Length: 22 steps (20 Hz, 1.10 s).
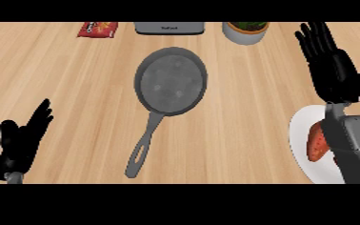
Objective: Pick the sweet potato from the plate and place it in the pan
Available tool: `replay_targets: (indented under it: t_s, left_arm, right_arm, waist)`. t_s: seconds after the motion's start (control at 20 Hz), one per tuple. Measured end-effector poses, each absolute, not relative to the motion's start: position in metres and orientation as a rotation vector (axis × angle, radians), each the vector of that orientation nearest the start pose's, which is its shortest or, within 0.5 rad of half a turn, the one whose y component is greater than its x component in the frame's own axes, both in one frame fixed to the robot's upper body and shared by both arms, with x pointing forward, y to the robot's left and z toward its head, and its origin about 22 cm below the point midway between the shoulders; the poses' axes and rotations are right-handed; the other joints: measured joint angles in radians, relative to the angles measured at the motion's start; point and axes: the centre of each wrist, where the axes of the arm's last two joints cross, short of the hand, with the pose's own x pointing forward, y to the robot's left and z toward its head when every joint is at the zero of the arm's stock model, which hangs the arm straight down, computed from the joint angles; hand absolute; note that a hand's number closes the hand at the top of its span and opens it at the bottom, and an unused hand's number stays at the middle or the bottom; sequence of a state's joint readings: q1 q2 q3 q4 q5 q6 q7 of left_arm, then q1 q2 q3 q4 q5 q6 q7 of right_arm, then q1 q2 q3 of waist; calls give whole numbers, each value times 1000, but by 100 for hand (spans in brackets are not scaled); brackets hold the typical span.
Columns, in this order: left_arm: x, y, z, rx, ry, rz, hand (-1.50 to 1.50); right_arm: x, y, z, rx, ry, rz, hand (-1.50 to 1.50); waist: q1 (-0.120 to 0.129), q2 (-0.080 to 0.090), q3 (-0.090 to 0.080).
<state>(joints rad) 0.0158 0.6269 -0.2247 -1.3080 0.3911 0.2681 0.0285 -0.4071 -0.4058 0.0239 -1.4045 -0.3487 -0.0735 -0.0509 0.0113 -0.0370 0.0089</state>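
The right hand [329,64] is up at about two o'clock, over the wooden bench [77,86]. Its fingers are straight and spread apart, pointing to twelve o'clock. It holds nothing. Its grey arm runs down toward five o'clock and crosses over the white plate [301,133].

The sweet potato [317,143] lies on that plate, at about four o'clock. It is orange-red and long, and it rests just beside the arm, on the arm's nine o'clock side. The arm hides part of the plate. The hand is past the sweet potato, well apart from it and not touching it.

The left hand [21,138] rests at about eight o'clock, near the edge. Its fingers are straight, a little apart, and point up. It holds nothing too.

The pan [171,81] sits in the middle of the bench. It is grey and round, with nothing in it. Its long handle points down to about seven o'clock.

Along the far edge, at twelve o'clock, is a grey box [169,27]. At eleven o'clock lies a red snack bag [97,29]. At one o'clock stands a white pot [245,32] with something green in it.
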Motion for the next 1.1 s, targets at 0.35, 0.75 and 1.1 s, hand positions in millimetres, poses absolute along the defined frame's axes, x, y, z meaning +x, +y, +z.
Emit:
replay_targets:
  t_s: [0.35,0.75,1.1]
  left_arm:
    - [252,332,19,279,-1423,29,0]
    - [265,305,42,153,-1506,76,0]
    - [273,284,56,110,-1521,59,0]
  right_arm:
    - [296,-370,89,100,-2024,-156,150]
    - [163,-479,-5,-263,-1982,-223,-150]
    - [106,-534,-12,-515,-1890,-33,-150]
  waist:
    - [-60,23,-1]
    - [-60,36,-2]
    - [-21,38,-3]
